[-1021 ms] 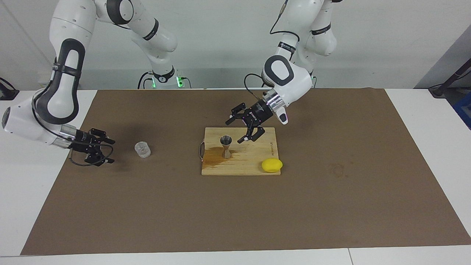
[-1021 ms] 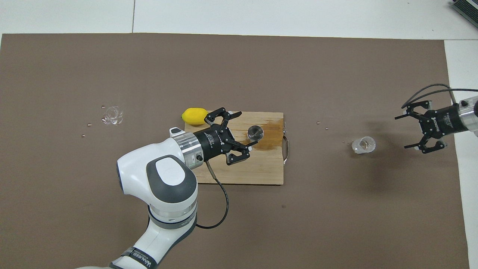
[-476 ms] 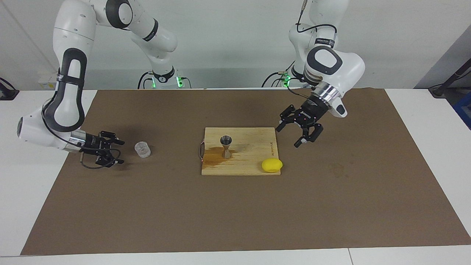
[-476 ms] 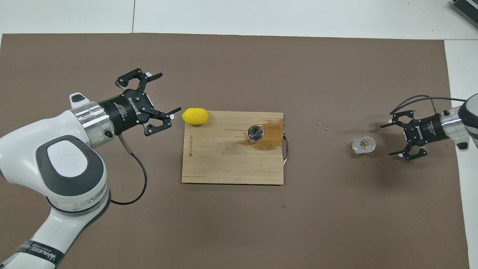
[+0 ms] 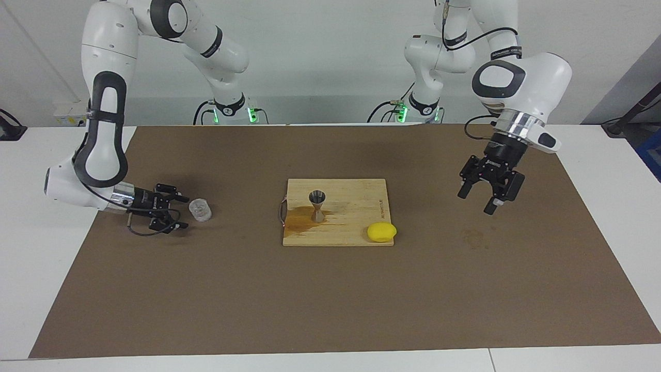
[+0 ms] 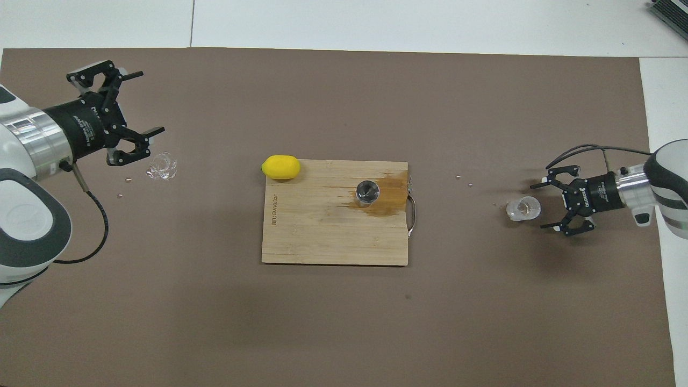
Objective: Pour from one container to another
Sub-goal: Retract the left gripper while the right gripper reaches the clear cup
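Observation:
The clear textured cup (image 5: 200, 210) stands upright on the brown mat toward the right arm's end of the table; it also shows in the overhead view (image 6: 523, 208). My right gripper (image 5: 184, 212) is open and low at the mat, its fingertips just at the cup's side, apart from it (image 6: 538, 206). The steel jigger (image 5: 317, 205) stands upright on the wooden board (image 5: 356, 194), also seen from overhead (image 6: 367, 192). My left gripper (image 5: 475, 203) (image 6: 150, 102) is open, empty and raised over the mat toward the left arm's end.
A yellow lemon (image 5: 381, 232) lies at the board's corner (image 6: 280, 166). A brown wet stain (image 6: 387, 199) spreads on the board beside the jigger. A small clear puddle (image 6: 161, 165) lies on the mat under the left gripper. The board has a metal handle (image 6: 413, 207).
My left gripper has swung away from the jigger, past the lemon, out over the mat at its own end. My right gripper has slid in toward the cup.

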Robot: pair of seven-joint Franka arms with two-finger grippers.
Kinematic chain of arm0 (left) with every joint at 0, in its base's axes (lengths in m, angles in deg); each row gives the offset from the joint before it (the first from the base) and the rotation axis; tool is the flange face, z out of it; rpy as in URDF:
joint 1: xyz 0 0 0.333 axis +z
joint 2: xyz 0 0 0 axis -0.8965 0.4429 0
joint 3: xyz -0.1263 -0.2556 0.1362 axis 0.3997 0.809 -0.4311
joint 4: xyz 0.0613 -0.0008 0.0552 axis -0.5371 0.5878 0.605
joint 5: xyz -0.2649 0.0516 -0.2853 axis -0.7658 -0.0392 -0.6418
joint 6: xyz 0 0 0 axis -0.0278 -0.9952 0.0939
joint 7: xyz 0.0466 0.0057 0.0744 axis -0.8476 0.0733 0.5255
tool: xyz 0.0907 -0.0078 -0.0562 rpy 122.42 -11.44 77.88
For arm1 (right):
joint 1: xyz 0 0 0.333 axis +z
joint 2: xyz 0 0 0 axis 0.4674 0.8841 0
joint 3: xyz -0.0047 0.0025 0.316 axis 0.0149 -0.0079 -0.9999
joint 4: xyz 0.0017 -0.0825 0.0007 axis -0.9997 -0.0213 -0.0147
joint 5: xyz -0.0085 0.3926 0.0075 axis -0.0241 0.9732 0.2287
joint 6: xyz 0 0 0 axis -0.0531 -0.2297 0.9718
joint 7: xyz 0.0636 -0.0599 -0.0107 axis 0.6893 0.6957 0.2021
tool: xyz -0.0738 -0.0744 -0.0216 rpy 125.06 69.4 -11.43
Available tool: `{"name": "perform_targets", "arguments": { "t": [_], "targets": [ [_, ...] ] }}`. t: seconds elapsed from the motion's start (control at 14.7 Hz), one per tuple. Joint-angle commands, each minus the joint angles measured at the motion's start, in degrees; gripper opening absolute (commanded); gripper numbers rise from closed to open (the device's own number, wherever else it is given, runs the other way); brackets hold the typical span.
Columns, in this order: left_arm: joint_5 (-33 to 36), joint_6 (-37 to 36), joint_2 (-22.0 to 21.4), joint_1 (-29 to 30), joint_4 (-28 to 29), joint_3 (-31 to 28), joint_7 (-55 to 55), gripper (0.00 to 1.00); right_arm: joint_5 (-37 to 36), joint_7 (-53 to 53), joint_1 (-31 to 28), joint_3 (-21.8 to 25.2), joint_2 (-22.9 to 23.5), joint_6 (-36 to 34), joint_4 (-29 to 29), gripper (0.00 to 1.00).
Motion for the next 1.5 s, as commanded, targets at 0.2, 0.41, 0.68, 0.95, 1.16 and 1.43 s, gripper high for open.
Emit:
{"name": "perform_targets", "arguments": {
  "t": [0.2,0.41,0.68,0.95,1.16,1.43],
  "targets": [
    [14.57,-13.96,-0.03,7.88,-5.81,0.47,-11.34,1.00,3.57,1.87,0.88,-0.10,-2.91,1.61,-4.42,1.00],
    [19.40,-22.84,-0.64,10.00,-7.65,0.12,-24.70,1.00,4.27,1.95,1.59,-0.10,-3.09,1.61,-5.12,0.99],
    [33.27,-38.22,-0.64,9.84,-12.21,0.29,-45.18,1.00,4.27,2.92,1.50,-0.10,-3.35,1.00,-5.21,0.90],
    [40.59,-47.10,-0.65,10.35,-16.43,3.62,-53.74,1.00,4.36,2.92,1.41,-0.10,-3.35,0.99,-5.30,0.67],
    [41.83,-54.49,-0.56,19.02,-21.18,14.05,-57.52,1.00,4.45,2.75,1.41,-0.10,-3.35,0.99,-5.30,0.57],
    [43.24,-60.22,-0.56,27.50,-24.61,23.76,-58.67,1.00,4.71,2.22,1.41,-0.10,-3.35,0.99,-5.12,0.16]
  ]
}}
